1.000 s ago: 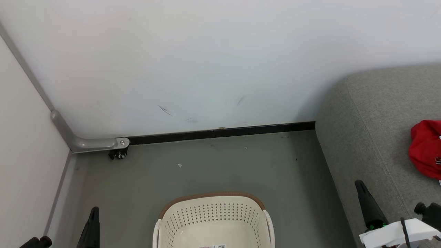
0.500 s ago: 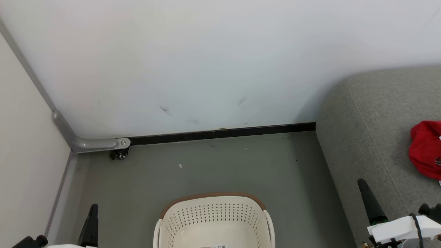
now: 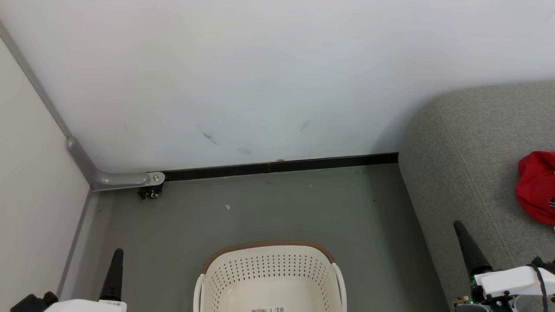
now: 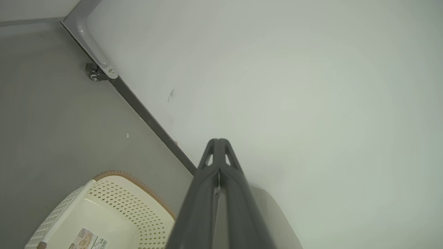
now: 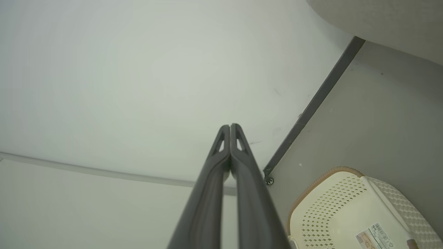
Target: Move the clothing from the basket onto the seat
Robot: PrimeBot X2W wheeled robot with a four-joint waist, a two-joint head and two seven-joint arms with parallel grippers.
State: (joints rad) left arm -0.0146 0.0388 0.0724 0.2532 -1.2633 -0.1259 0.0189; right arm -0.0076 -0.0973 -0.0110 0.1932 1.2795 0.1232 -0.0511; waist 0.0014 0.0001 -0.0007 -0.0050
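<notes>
We log left gripper (image 3: 118, 255) and right gripper (image 3: 458, 229) both closed tight and empty, basket (image 3: 269, 268) bare-bottomed on the floor (image 3: 303, 208), clothing (image 3: 535, 186) lying on the seat (image 3: 468, 151); the risk we see: the right gripper, close by, swings out, snags fabric and drags it off.

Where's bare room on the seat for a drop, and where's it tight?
Seat: bare grey fabric from its rounded corner by the wall to the red clothing at the right edge; tight around that. The shut right gripper shows against the seat's near left side. Floor between basket rim and baseboard: open.
</notes>
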